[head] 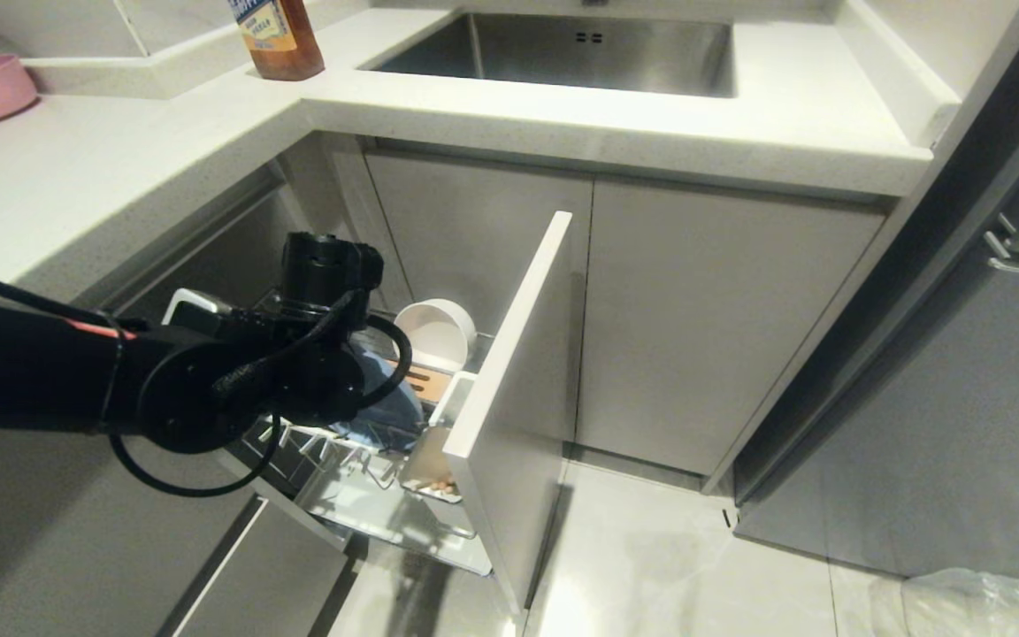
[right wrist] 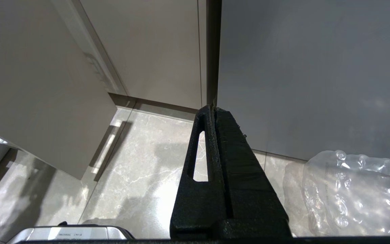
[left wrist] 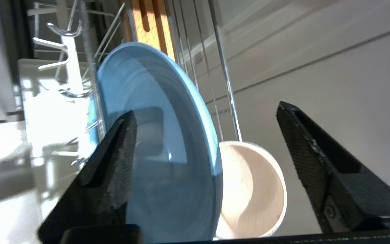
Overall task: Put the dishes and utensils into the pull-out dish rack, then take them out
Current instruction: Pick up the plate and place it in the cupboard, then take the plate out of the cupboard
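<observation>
Your head camera looks steeply down over the counter (head: 563,115) at the pulled-out dish rack (head: 368,478). Your left wrist camera sits close inside that rack, sharing the blue plate (left wrist: 154,152). Your right wrist camera faces the floor (right wrist: 130,176) and cabinet fronts.

Thick black left arm (head: 76,376) above the dish rack (head: 359,495), round joints, looping black cables, black wedge-shaped rough-textured fingers (left wrist: 113,162)

rack (head: 359,495): pulled out | holds: blue plate (left wrist: 154,135) on edge, cream bowl (left wrist: 252,189) beside it
</observation>
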Robot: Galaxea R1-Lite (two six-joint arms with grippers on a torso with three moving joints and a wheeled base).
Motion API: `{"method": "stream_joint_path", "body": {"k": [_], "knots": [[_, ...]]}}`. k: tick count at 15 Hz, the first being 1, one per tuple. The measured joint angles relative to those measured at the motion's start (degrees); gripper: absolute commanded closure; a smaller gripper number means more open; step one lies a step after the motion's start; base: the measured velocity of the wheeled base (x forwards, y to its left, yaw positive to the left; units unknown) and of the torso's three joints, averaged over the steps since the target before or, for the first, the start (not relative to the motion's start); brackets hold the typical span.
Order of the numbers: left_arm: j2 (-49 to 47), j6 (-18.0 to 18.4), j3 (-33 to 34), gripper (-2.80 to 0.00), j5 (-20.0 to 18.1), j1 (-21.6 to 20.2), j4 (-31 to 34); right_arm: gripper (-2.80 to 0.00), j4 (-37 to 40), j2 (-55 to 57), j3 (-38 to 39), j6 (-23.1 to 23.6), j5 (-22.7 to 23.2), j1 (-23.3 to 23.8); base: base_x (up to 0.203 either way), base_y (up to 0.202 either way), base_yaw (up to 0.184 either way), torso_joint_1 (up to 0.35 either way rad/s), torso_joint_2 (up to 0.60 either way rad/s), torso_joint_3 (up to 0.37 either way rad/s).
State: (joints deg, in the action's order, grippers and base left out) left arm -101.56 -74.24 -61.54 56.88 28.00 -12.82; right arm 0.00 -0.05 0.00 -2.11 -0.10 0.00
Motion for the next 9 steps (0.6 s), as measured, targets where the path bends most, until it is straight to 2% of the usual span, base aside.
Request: {"method": "stream_joint_path", "body": {"k": [3,4,5,9], "knots": [[4.83,-0.26,-0.75,-2.8,0.0,2.16,8.85,0.0,0.0,0.0,0.0,0.0,0.0,0.0,0.0,0.0,0.0,0.0,0.0,0.0],[6.5,-0.28,-1.01,-1.52,0.0,2.87,11.46,0.0,0.0,0.0,0.0,0.0,0.0,0.0,0.0,0.0,0.0,0.0,0.0,0.0],[8.36,-0.28,-1.16,0.0,0.0,3.6,13.83,0.0,0.0,0.0,0.0,0.0,0.0,0.0,0.0,0.0,0.0,0.0,0.0,0.0],[15.61,0.06,-2.29,0.0,0.0,6.96,22.82,0.0,0.0,0.0,0.0,0.0,0.0,0.0,0.0,0.0,0.0,0.0,0.0,0.0]]}}
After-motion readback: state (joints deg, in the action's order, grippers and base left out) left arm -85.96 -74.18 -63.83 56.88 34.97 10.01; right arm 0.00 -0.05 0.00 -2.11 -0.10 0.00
